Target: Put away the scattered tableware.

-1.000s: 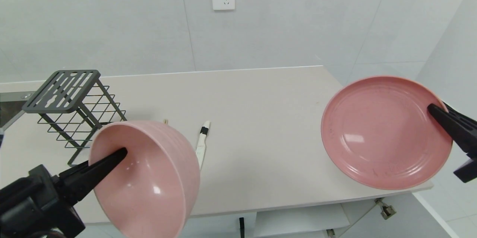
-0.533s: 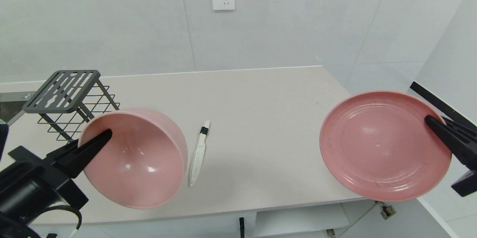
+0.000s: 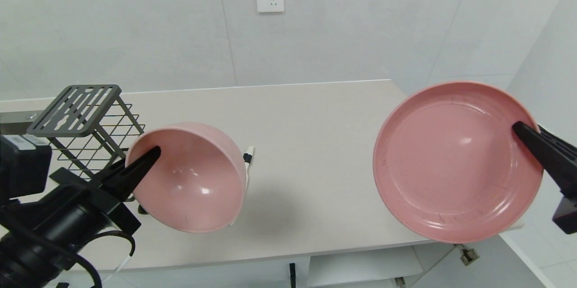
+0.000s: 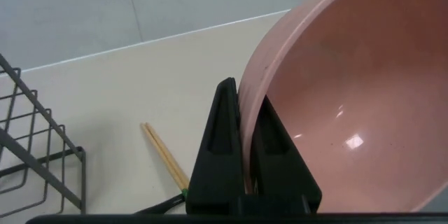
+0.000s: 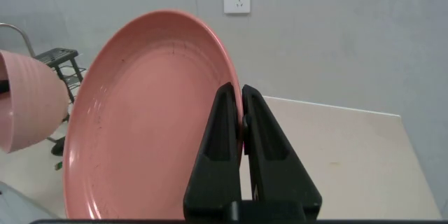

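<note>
— While both arms hang above the counter (image 3: 311,125), what goes down as entry one?
— Item one: pink bowl (image 3: 194,180), carried clear of the counter, tipped on its side with its mouth toward us. The left gripper (image 3: 154,151) is pinched tight on its rim.
— Item two?
— Pink plate (image 3: 451,162), stood nearly on edge over the counter's right end. The right gripper (image 3: 518,128) is clamped on its rim at three o'clock.
— Which way is storage?
— Wire rack (image 3: 76,107), at ten o'clock from the bowl and just beside it. It sits at nine o'clock from the plate, well apart. The left arm is nearer, so I'd judge the bowl goes first.
— Loose pieces?
— White knife (image 3: 247,155), flat on the counter, long axis running twelve to six, mostly hidden behind the bowl. Chopsticks (image 4: 164,157), flat near the rack.
— Differences noted?
— Half a second ago the knife lay in full sight. The bowl has since slid toward three o'clock over it, and the plate has risen and tipped steeper.
</note>
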Robot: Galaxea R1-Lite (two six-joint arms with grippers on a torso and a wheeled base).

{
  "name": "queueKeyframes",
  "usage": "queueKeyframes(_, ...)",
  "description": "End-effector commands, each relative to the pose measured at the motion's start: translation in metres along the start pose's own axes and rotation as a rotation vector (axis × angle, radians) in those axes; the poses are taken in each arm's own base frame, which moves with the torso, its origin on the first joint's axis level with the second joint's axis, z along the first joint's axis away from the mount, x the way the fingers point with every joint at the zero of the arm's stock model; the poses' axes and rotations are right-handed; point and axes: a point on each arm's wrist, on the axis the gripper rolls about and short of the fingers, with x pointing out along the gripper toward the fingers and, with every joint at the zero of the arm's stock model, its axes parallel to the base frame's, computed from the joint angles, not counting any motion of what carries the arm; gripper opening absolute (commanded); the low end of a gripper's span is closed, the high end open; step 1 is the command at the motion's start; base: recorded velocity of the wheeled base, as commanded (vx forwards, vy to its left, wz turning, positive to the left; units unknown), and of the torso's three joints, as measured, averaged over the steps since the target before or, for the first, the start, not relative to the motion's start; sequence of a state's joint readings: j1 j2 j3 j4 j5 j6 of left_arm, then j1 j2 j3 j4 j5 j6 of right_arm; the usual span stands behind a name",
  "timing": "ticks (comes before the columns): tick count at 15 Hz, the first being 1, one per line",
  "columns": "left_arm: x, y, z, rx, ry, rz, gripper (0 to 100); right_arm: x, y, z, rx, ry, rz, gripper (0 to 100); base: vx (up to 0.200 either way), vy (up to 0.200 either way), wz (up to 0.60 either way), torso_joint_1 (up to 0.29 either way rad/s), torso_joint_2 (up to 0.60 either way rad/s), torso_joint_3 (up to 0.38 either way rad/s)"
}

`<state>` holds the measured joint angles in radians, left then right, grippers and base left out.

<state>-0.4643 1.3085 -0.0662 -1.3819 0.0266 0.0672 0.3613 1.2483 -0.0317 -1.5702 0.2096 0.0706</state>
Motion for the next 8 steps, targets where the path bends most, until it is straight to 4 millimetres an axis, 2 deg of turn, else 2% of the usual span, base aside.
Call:
queueKeyframes(1,0.0092,-0.0042,-0.024,0.003,0.082,-0.019,0,0.0006,0.0034,-0.0054,0.014,0.028,0.025,0,0.0,0.0,0.0,0.0,0.0,0.0)
queueKeyframes(7,0.0082,-0.0129,-0.0201,-0.007,0.034,-0.069,0,0.0006,0.0036,-0.006,-0.001,0.03,0.027,0,-0.2,0.2,0.0,0.005,0.0,-0.001)
queueKeyframes(8,0.0084,-0.0129,-0.0204,-0.007,0.035,-0.069,0,0.0006,0.0036,-0.006,-0.007,0.03,0.027,0,0.0,0.0,0.0,0.0,0.0,0.0)
